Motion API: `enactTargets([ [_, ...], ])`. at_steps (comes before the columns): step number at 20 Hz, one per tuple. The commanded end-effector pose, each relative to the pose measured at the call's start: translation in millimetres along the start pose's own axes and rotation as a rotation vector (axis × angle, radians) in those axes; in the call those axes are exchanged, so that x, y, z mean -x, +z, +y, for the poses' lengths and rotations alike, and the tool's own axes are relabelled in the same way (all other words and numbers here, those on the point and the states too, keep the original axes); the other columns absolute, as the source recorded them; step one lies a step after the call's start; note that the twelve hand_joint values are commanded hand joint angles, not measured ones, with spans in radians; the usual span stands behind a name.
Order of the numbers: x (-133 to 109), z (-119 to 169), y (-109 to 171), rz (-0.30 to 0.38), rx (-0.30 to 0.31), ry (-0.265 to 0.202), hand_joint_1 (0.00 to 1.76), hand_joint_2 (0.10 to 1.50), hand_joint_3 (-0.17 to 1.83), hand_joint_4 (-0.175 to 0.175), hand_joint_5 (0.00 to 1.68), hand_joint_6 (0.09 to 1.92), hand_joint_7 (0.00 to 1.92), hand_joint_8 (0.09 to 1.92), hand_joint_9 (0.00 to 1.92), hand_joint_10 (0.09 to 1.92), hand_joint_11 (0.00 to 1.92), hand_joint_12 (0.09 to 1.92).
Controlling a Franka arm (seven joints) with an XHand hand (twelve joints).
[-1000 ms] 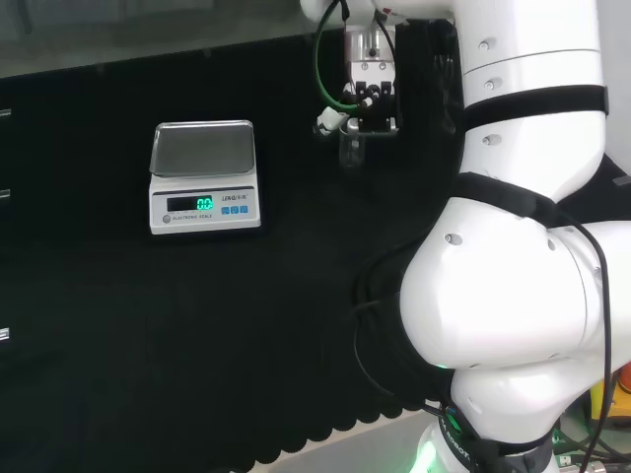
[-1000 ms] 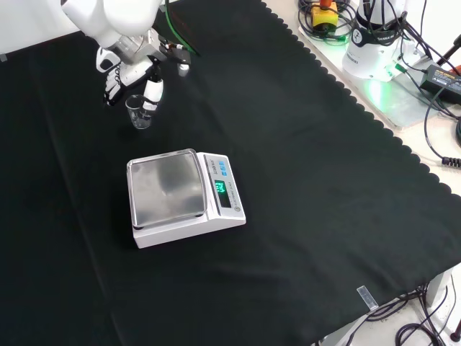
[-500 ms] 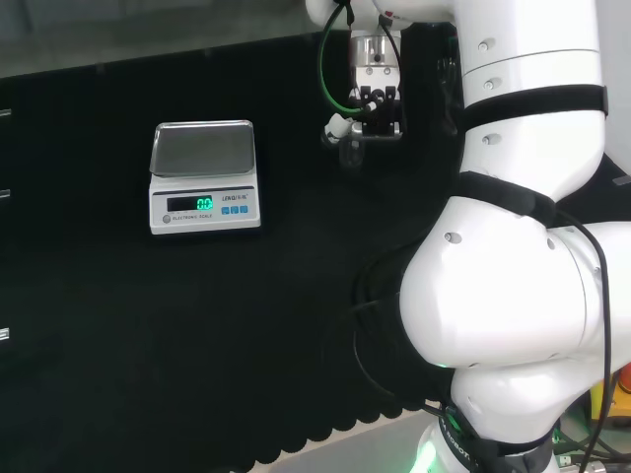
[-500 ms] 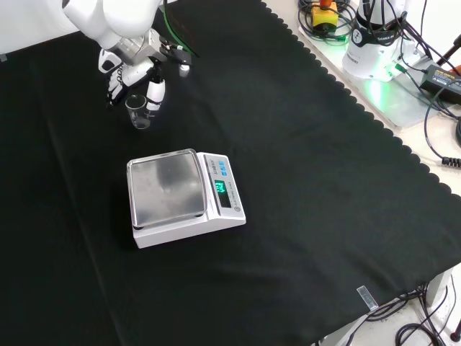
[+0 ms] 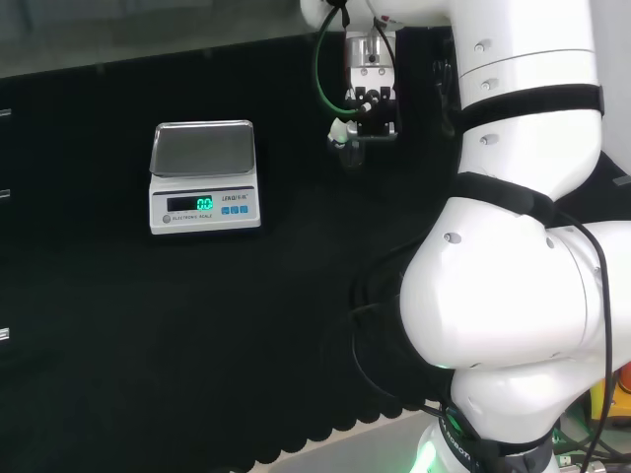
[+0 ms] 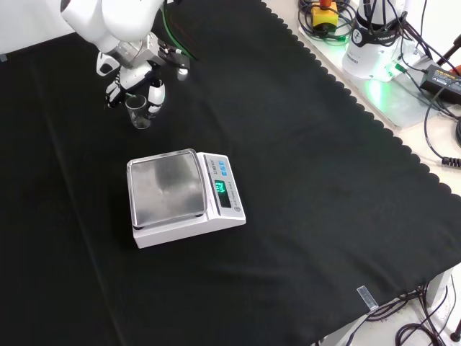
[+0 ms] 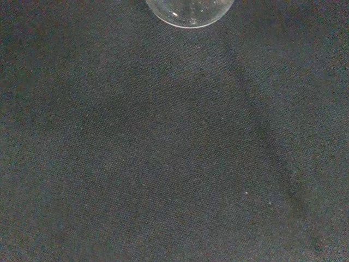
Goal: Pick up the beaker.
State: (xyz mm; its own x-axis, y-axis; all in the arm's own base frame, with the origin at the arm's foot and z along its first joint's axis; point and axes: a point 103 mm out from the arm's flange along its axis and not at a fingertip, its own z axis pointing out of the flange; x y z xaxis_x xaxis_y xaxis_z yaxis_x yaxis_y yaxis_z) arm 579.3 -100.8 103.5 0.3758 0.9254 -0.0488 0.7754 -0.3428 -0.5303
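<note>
Front view | hand (image 6: 137, 79) is hanging over the beaker (image 6: 139, 112), fingers flanking it; whether gripping, cannot tell | beaker is standing upright, far-left of scale (image 6: 184, 196) on counter (image 6: 317, 187)

The cloth (image 6: 302, 180) over the surface is plain black with a scalloped edge. The scale (image 6: 184, 197) is white with a silver pan, blue buttons and green digits. The beaker (image 6: 138, 112) is clear glass. The robot hand (image 6: 137, 76) is black and white.
</note>
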Motion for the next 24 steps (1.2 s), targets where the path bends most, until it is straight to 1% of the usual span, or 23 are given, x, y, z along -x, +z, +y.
enactTargets([
  [1, -8.6, 3.6, 2.1, -0.015, -0.006, 0.01, 0.84, 0.82, 0.56, -0.025, 0.3, 0.09, 0.14, 0.74, 0.45, 0.8, 0.52, 1.32],
  [4, -11.9, 5.5, 2.3, -0.018, -0.013, 0.023, 0.87, 0.82, 0.61, -0.041, 0.36, 0.09, 0.22, 0.74, 0.59, 0.74, 0.59, 1.29],
  [7, -12.6, 6.9, 1.4, -0.015, -0.015, 0.032, 0.89, 0.83, 0.63, -0.064, 0.54, 0.09, 0.33, 0.74, 0.68, 0.69, 0.66, 1.26],
  [9, -13.5, 7.2, 0.3, -0.027, -0.002, 0.038, 0.89, 0.83, 0.63, -0.07, 0.59, 0.09, 0.36, 0.74, 0.7, 0.68, 0.68, 1.25],
  [11, -13.9, 7.8, -0.2, -0.027, 0.006, 0.048, 0.93, 0.84, 0.63, -0.088, 0.65, 0.1, 0.4, 0.74, 0.73, 0.66, 0.79, 1.2],
  [12, -13.7, 7.9, -0.2, -0.029, 0.01, 0.052, 0.95, 0.84, 0.63, -0.101, 0.67, 0.1, 0.45, 0.74, 0.76, 0.65, 0.86, 1.15],
  [14, -13.0, 8.2, 0.9, -0.033, 0.009, 0.059, 1.02, 0.85, 0.63, -0.14, 0.72, 0.12, 0.55, 0.77, 0.88, 0.6, 1.06, 1.01],
  [16, -11.8, 8.4, 2.5, -0.038, 0.007, 0.066, 1.06, 0.86, 0.64, -0.16, 0.74, 0.14, 0.6, 0.78, 0.95, 0.54, 1.16, 0.93],
  [19, -10.5, 8.3, 2.9, -0.043, 0.015, 0.073, 1.13, 0.87, 0.64, -0.172, 0.75, 0.15, 0.63, 0.78, 1.01, 0.5, 1.2, 0.89],
  [21, -10.5, 7.7, 1.6, -0.051, 0.025, 0.076, 1.18, 0.87, 0.65, -0.175, 0.75, 0.18, 0.65, 0.78, 1.03, 0.49, 1.17, 0.88],
  [24, -12.0, 6.5, -1.4, -0.054, 0.022, 0.07, 1.24, 0.87, 0.68, -0.175, 0.73, 0.29, 0.68, 0.81, 1.02, 0.59, 1.12, 0.91],
])
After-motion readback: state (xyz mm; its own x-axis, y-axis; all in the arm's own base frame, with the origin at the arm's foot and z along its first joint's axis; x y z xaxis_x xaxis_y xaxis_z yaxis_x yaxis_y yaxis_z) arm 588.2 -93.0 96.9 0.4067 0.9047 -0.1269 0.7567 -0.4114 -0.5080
